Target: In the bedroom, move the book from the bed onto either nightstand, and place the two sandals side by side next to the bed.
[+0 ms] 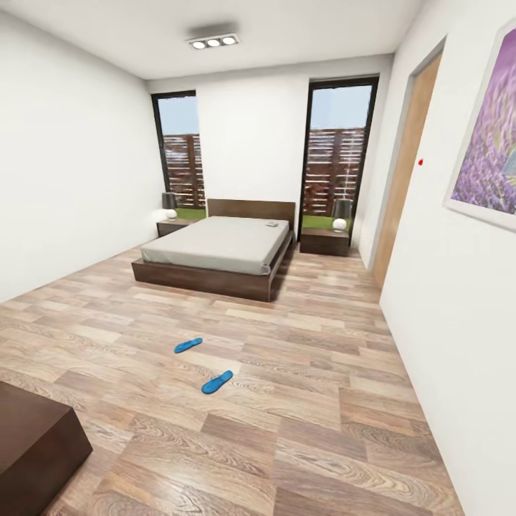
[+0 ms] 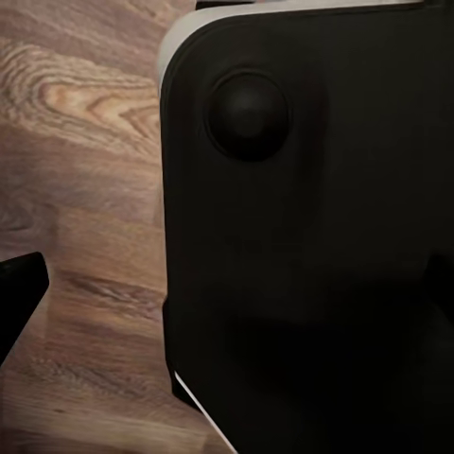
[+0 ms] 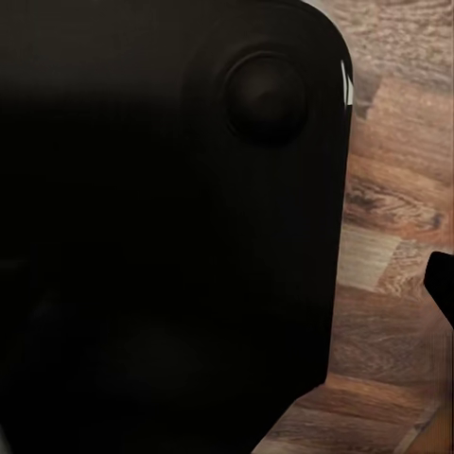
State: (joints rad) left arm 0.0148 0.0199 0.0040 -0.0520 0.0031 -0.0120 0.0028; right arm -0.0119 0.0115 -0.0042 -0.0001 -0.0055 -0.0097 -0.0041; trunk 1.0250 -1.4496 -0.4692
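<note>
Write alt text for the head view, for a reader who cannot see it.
Two blue sandals, one farther and one nearer, lie apart on the wood-plank floor of a white-walled bedroom. Beyond them stands a dark wooden bed with a grey mattress, a small book near its headboard, and a nightstand on each side below tall windows.

Both wrist cameras look down past a dark rounded body panel of the robot. A black fingertip pokes in at the left wrist view's edge (gripper state unreadable); another fingertip likewise at the right's.
</note>
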